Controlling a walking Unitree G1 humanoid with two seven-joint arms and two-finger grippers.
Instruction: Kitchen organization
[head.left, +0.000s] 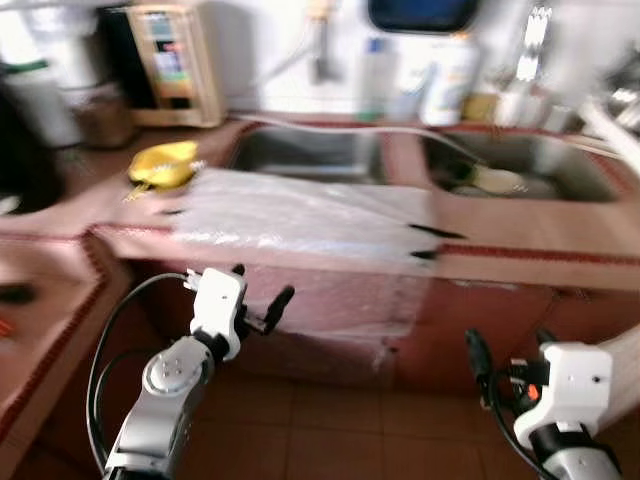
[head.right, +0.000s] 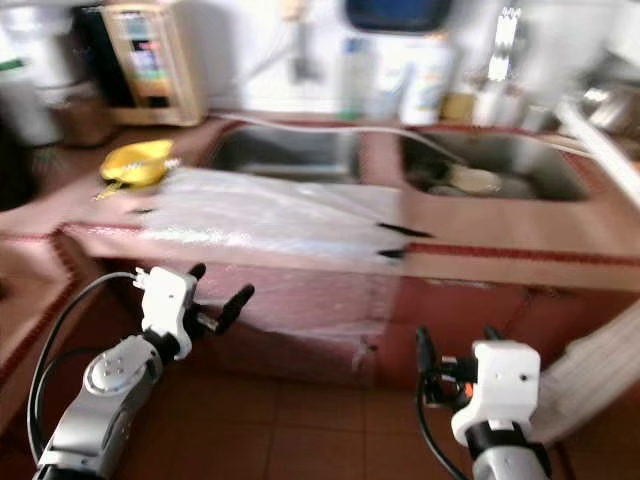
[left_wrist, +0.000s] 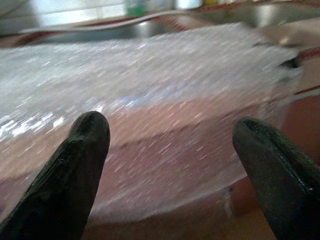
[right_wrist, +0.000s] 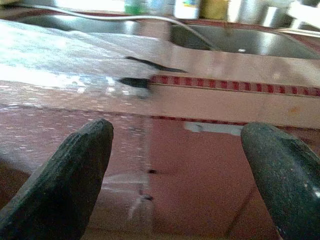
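We are looking at a double sink: the left basin (head.left: 305, 152), upper centre of the frame, is showing nothing we can make out inside, while the right basin (head.left: 520, 165), upper right, is holding a pale dish-like item (head.left: 497, 180) (too blurred to name). A thin hose (head.left: 400, 130) is running across both basins.

The reddish surface (head.left: 540, 235) is stretching across the middle of the frame, with a red patterned strip along its front edge, and red floor tiles (head.left: 340, 430) are filling the bottom. A wooden-cased appliance (head.left: 170, 65) is standing at the upper left, bottles (head.left: 440, 80) are lining the back wall, and a yellow object (head.left: 165, 165) is lying left of the sink.

A clear plastic sheet (head.left: 300, 215) is lying on the surface in front of the left basin and draping down over the cabinet front. Our left end effector (head.left: 262, 300) is hanging released at lower left, just in front of the draped part, not touching it. Our right end effector (right_wrist: 177, 165) is released too, at lower right, facing the cabinet front right of the sheet's edge.
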